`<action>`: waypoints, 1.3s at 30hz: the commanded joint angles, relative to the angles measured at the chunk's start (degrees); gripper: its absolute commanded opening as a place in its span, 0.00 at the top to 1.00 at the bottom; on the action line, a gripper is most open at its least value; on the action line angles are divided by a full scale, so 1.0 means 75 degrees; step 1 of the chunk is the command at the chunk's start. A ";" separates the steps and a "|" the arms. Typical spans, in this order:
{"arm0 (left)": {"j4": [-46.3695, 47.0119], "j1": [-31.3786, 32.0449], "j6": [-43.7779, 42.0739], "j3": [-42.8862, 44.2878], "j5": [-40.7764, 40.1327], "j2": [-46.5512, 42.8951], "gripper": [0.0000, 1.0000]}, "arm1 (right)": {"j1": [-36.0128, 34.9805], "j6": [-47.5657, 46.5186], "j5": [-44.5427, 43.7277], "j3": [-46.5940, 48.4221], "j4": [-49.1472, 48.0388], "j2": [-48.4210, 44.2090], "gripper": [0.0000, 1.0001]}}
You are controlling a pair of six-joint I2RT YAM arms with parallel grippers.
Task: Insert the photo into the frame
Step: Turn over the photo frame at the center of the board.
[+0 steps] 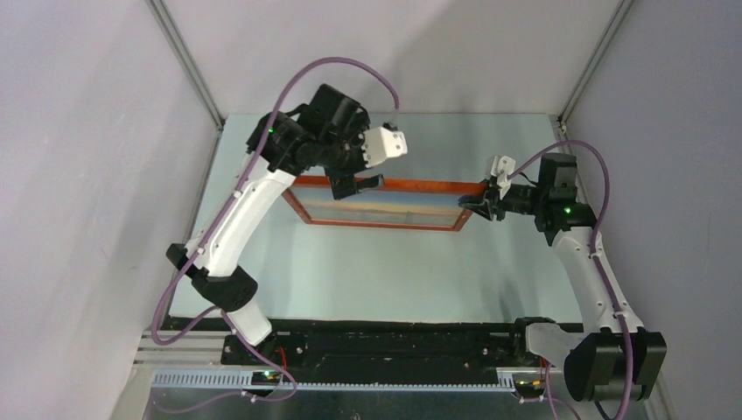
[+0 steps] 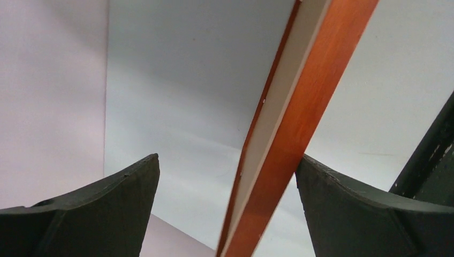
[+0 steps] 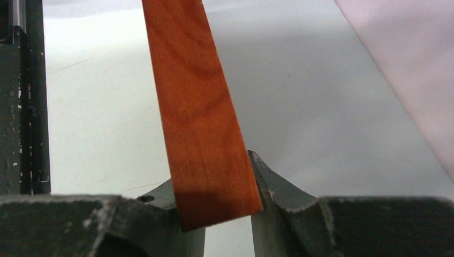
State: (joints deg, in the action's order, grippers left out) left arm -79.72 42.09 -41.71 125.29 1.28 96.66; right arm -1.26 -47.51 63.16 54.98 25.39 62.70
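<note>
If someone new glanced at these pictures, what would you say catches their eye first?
The orange-brown frame stands out at once against the middle of the pale table. The right tool is clamped on the frame's right end. The left tool hovers wide open with the far rail between its fingers, near the left corner.

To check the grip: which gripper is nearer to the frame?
Right. The right gripper clamps the frame at its right end; the left gripper only straddles its far side, jaws open.
</note>
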 commanded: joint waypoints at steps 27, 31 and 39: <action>0.1390 -0.3513 0.1182 -0.2380 0.1916 -0.2555 0.00 | 0.0406 0.4176 -0.0402 0.2567 0.1148 0.2303 1.00; 0.1463 -0.3508 0.1262 -0.2514 0.2062 -0.2560 0.00 | 0.0461 0.4684 -0.0515 0.2856 0.1237 0.2761 1.00; 0.1550 -0.3512 0.1284 -0.2856 0.2186 -0.2553 0.00 | 0.0697 0.5029 -0.0408 0.3121 0.1462 0.3777 1.00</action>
State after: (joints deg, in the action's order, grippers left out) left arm -70.06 16.10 -33.10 104.95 15.75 78.94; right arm 3.11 -11.05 59.61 75.44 36.01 88.53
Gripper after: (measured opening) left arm 0.995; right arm 0.305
